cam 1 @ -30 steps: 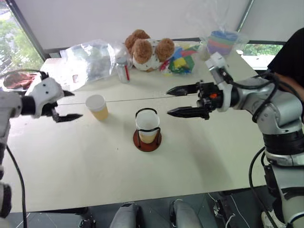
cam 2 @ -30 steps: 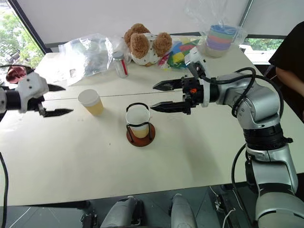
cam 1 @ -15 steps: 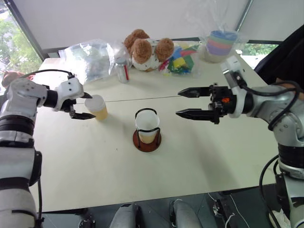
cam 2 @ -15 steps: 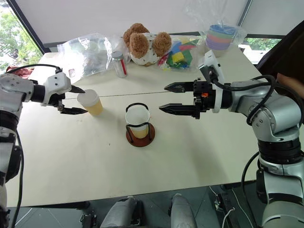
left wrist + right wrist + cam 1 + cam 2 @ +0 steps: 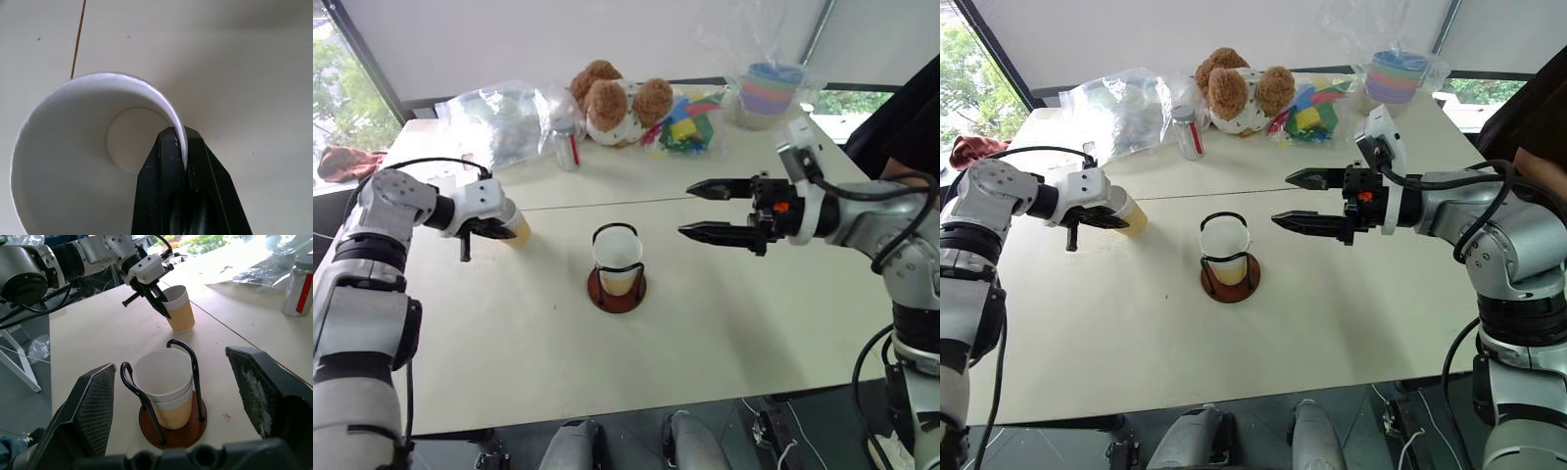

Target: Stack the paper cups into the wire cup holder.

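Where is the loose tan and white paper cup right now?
The loose tan and white paper cup stands on the white table, left of the black wire cup holder, its rim pinched by the left gripper.

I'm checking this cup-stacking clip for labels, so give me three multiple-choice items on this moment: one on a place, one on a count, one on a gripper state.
1. Where is the loose paper cup?
A. on the table to the robot's left of the wire cup holder
B. inside the holder
C. beside the teddy bear

2. How many cups sit in the holder?
A. none
B. two
C. four

3. What is the left gripper doing?
A. hanging open above the holder
B. shut on the loose cup's rim
C. holding the bottle

Answers:
1 A, it stands left of the holder.
2 B, the right wrist view shows two nested rims.
3 B, the left wrist view shows the fingers pinching the rim.
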Controlling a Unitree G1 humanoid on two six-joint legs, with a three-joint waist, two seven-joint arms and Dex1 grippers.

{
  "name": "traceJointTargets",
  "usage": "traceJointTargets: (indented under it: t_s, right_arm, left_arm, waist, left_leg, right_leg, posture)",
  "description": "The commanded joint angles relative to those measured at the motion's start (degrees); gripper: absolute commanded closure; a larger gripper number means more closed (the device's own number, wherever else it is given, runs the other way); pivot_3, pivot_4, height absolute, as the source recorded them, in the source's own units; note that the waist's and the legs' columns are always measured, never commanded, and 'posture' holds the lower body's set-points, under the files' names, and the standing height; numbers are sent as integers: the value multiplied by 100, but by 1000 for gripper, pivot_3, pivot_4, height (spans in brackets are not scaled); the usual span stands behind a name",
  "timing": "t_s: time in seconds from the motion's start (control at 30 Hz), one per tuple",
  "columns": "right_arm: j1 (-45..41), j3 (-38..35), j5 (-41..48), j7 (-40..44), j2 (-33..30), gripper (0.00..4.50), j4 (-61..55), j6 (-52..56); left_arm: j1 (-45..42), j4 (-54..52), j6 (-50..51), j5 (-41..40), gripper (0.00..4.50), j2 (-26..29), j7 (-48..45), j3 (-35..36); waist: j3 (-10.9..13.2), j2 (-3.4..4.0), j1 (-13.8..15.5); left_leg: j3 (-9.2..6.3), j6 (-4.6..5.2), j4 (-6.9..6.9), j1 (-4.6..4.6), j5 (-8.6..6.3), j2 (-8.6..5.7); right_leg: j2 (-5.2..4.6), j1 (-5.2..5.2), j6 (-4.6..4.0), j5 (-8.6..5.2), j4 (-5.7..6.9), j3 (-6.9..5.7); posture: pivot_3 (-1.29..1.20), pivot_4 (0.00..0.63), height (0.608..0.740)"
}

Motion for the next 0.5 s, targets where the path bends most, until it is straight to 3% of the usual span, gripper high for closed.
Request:
traceJointTargets:
  t_s: [0.03, 0.13, 0.23, 0.33, 0.4, 0.5]
  right_arm:
    - [-6, -182, 77, -7, -138, 592, -178, -29]
    - [111, -165, -15, 40, -271, 592, -138, -42]
    - [484, -46, -460, 181, -787, 592, -70, -240]
    - [810, -28, -831, 286, -1235, 592, 7, -491]
    - [871, -281, -705, 279, -1319, 592, -48, -444]
    - [962, -410, -605, 234, -1323, 592, -250, -362]
  left_arm:
    - [-261, -34, -45, -37, 4458, 9, -74, 115]
    - [-542, -241, 113, -220, 4458, 19, -495, 232]
    - [-1078, -805, 662, -656, 4458, -5, -1178, 186]
    - [-1325, -1896, 1599, -1714, 4458, 174, -1341, -491]
    - [-1457, -3034, 2411, -2870, 4458, 432, -1341, -1159]
    - [-1619, -3857, 3018, -3890, 4458, 585, -1341, -1680]
  waist:
    - [0, 0, 0]
    - [8, -13, -1]
    - [23, -40, 32]
    - [25, -41, 77]
    - [24, -39, 60]
    - [25, -36, 3]
  left_leg:
    - [0, 0, 0, 0, 0, 0]
    - [-1, 0, 1, -1, 0, 0]
    - [-9, 0, 4, -6, 0, 0]
    - [-11, 16, 18, -15, -9, -1]
    - [-6, 28, 28, -14, -17, 0]
    - [-6, 28, 36, -10, -17, 0]
  right_leg:
    - [0, 0, 0, 0, 0, 0]
    - [0, 0, 0, 0, 0, 0]
    - [0, 1, 0, 0, 0, -7]
    - [0, 1, 1, -1, -2, -7]
    - [-2, 4, 3, -2, -2, 2]
    - [-5, 9, 4, -2, 0, 11]
  posture:
    - [0, 150, 740]
    - [0, 150, 740]
    - [0, 150, 740]
    - [0, 150, 740]
    - [0, 150, 740]
    - [0, 150, 740]
